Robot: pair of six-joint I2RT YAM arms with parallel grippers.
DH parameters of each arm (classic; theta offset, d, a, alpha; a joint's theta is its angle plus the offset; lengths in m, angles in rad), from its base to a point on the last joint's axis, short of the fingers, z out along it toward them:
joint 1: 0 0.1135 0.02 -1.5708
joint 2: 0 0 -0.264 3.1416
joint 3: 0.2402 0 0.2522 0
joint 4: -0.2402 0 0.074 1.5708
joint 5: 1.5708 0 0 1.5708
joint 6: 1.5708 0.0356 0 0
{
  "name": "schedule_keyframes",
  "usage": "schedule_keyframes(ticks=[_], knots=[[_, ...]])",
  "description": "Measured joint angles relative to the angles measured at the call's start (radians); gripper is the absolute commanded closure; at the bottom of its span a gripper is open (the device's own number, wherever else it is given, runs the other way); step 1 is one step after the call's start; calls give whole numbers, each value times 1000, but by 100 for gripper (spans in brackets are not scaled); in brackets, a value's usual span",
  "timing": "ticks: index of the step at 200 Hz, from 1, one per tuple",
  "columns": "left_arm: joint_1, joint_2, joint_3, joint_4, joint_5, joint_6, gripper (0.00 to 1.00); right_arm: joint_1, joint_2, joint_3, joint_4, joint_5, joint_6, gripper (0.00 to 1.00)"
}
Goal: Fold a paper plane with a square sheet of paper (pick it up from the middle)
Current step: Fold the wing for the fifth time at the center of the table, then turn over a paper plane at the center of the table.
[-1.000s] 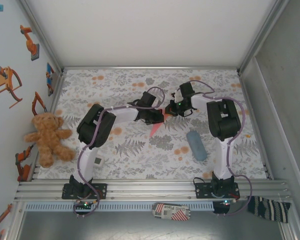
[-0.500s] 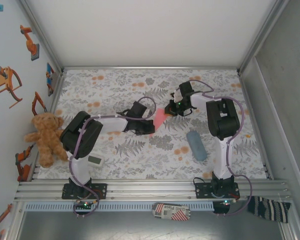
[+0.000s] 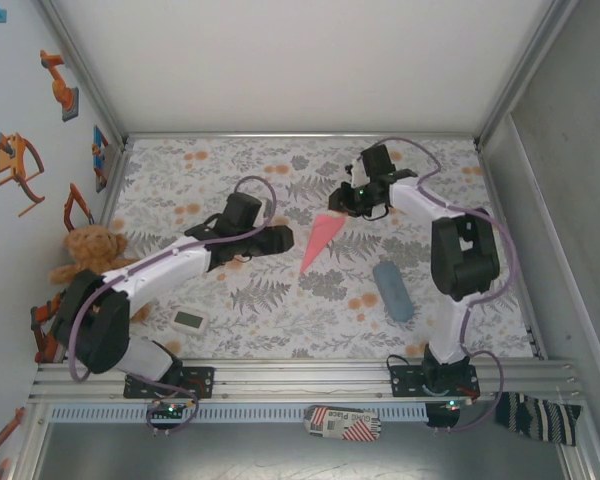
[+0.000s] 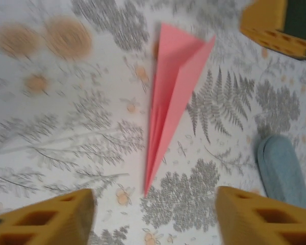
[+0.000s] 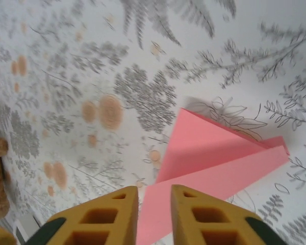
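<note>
Paper plane (image 3: 318,245) flat on the table (image 3: 180,170), wide end just beside right claw (image 5: 154,209). left claw (image 4: 153,214) spread wide, right barely parted, pinching nothing. Probably featherlight, floppy, easily crumpled; best pinched gently mid-crease.

— How's the light?
— Bright and even from above on my overhead view; soft shadows only.
— Wrist feeds?
— My left one smears the surface (image 4: 66,117); the right is sharper, plane (image 5: 214,148) casting a faint shadow.
</note>
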Motion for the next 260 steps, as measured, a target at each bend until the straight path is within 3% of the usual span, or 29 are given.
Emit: schedule_keyframes(ticks=[29, 35, 84, 130, 260], knots=[[65, -69, -21, -10, -63, -23, 0, 51, -92, -6, -35, 146, 49, 53], [79, -77, -27, -12, -74, -25, 4, 68, -93, -6, -43, 177, 61, 50], [140, -127, -115, -15, -140, -31, 4, 235, 1, 3, -148, 444, 177, 49], [167, -135, -128, -19, -167, -33, 4, 312, 128, 103, -222, 584, 268, 49], [169, -110, -133, -16, -167, -21, 4, 330, 177, 180, -333, 673, 379, 66]])
